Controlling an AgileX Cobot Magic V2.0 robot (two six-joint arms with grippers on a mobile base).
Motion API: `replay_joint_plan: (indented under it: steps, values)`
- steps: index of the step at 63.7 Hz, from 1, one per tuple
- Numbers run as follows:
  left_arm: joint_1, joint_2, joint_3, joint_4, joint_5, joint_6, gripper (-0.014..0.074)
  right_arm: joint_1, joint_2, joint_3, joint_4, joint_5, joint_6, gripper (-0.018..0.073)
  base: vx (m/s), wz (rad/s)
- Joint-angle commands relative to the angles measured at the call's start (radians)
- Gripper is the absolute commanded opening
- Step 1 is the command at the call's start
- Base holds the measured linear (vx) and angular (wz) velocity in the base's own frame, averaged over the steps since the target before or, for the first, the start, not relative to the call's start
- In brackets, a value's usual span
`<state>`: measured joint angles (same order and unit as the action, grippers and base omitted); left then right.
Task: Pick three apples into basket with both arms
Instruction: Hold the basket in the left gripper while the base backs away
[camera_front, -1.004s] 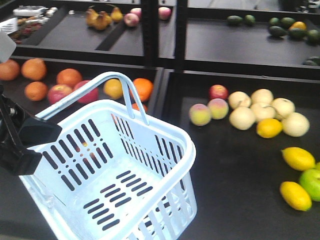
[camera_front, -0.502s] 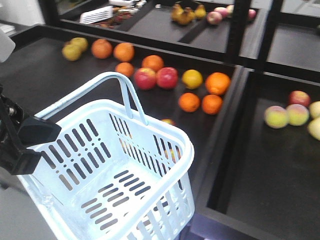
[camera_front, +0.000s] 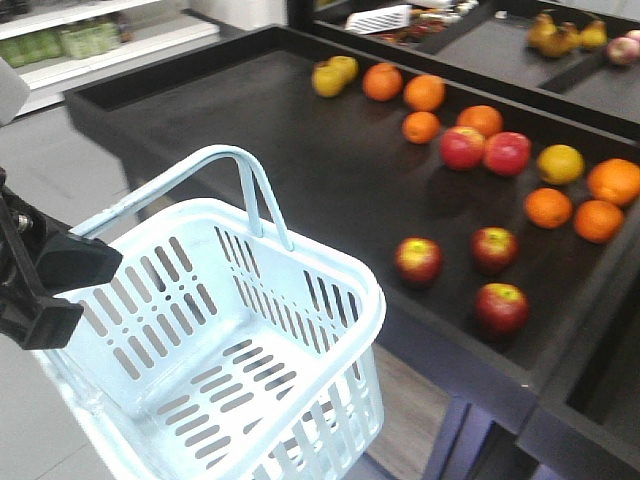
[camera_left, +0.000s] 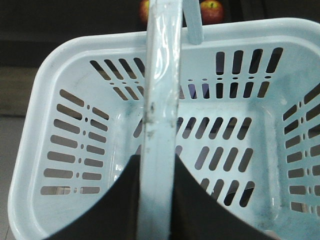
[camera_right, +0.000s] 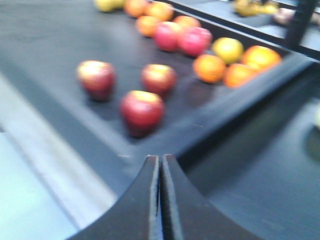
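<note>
Clamping the handle, the left gripper is suspending the basket over open floor beside the shelf edge, where three apples are lying; the right gripper is hovering pressed together, empty.

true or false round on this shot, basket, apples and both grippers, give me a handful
1. The basket has no fruit in it. True.
2. The right gripper holds an apple. False: its jaws are shut on nothing.
3. The apples lie on the black shelf, outside the basket. True.
4. The left gripper grips the basket's rim. False: it is closed on the handle.
5. The oranges lie nearer the basket than the apples. False: they lie farther back.
</note>
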<state>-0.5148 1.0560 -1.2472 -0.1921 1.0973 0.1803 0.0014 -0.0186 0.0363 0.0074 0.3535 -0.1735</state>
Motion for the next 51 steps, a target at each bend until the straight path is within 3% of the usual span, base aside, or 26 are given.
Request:
replay_joint_plan:
  steps: [1,51]
  values:
    - [-0.002,-0.015,-0.035,-0.021,-0.074,-0.010,-0.0008,-0.001,-0.006,-0.032,-0.007,-0.072,-0.010,-0.0008,-0.16,0.61]
    - [-0.002,-0.015,-0.035,-0.021,-0.071,-0.010,-0.0008,-0.001,-0.006,-0.032,-0.007,-0.072,-0.010,-0.0008,-0.13,0.61]
